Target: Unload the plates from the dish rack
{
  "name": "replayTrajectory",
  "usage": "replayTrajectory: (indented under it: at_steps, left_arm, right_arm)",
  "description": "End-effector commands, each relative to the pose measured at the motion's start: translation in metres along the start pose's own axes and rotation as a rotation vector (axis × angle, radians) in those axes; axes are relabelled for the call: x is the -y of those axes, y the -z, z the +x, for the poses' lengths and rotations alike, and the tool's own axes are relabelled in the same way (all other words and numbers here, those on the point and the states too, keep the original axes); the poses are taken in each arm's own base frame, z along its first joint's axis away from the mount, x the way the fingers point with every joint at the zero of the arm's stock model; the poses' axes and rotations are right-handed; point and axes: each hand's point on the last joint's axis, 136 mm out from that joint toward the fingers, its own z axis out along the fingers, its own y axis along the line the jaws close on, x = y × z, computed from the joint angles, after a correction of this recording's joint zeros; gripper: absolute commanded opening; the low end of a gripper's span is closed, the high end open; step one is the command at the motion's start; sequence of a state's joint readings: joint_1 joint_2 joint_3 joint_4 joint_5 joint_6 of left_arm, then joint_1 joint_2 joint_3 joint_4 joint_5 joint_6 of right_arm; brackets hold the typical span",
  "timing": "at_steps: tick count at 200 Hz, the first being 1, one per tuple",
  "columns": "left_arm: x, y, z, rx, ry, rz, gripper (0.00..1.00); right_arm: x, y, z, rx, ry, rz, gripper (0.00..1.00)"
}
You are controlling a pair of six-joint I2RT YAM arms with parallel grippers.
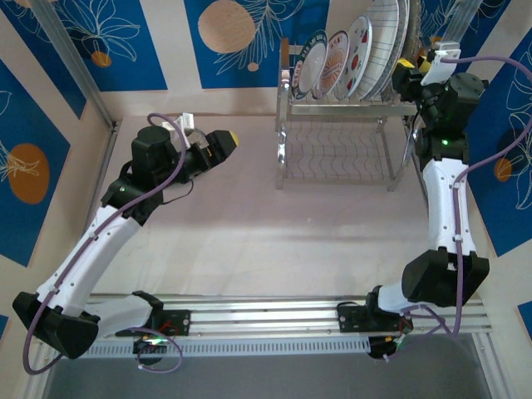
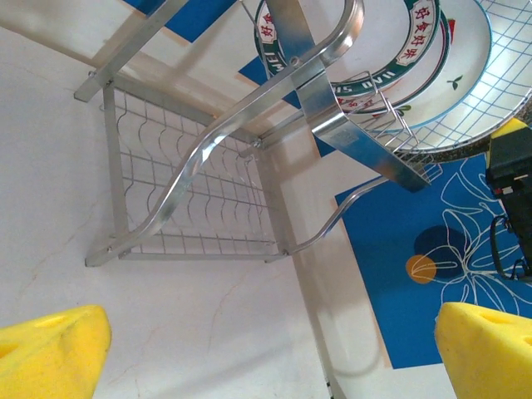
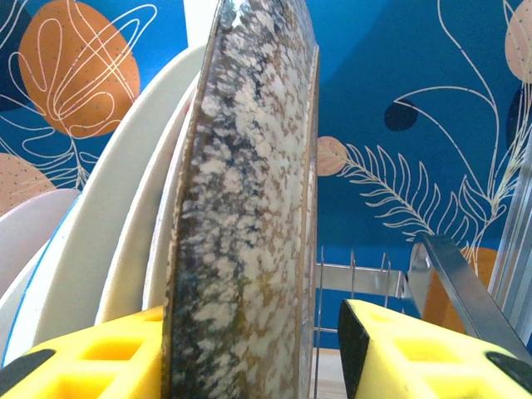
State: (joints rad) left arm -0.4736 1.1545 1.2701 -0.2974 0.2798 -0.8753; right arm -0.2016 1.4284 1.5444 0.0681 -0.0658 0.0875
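The steel dish rack [image 1: 337, 154] stands at the back of the table, with several plates [image 1: 359, 54] on edge in its upper shelf. In the right wrist view the speckled grey plate [image 3: 241, 191] rises edge-on between the yellow fingers [image 3: 416, 349] of my right gripper [image 3: 249, 341]. The left finger sits against or behind the plate, while a narrow gap shows between plate and right finger, so the jaws stand open around it. White plates [image 3: 100, 249] lean behind it. My left gripper [image 1: 233, 138] hovers open left of the rack, holding nothing. Its camera sees the rack [image 2: 199, 166] and a lettered plate [image 2: 391, 50].
Blue patterned wall panels [image 1: 100, 33] close in the back and sides. The rack's lower wavy shelf [image 1: 332, 154] holds nothing. Bare table [image 1: 274, 241] lies between the arms, and a metal rail [image 1: 274, 316] runs along the near edge.
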Motion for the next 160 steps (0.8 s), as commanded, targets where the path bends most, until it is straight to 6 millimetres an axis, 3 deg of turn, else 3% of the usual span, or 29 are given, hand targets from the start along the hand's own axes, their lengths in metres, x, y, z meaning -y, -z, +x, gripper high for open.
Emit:
replayTrajectory:
  at_steps: [1,78,160]
  left_arm:
    - [0.009,0.004,-0.002,0.019,-0.001,0.03,1.0]
    - [0.009,0.003,-0.003,0.024,-0.003,0.031,1.0]
    - [0.012,0.004,-0.006,0.033,-0.008,0.036,1.0]
  right_arm:
    - [0.012,-0.006,-0.002,-0.007,-0.009,0.064,0.47]
    - [0.013,-0.017,0.007,-0.057,-0.037,0.104,0.45]
    - [0.009,-0.014,0.011,-0.093,-0.034,0.19,0.25]
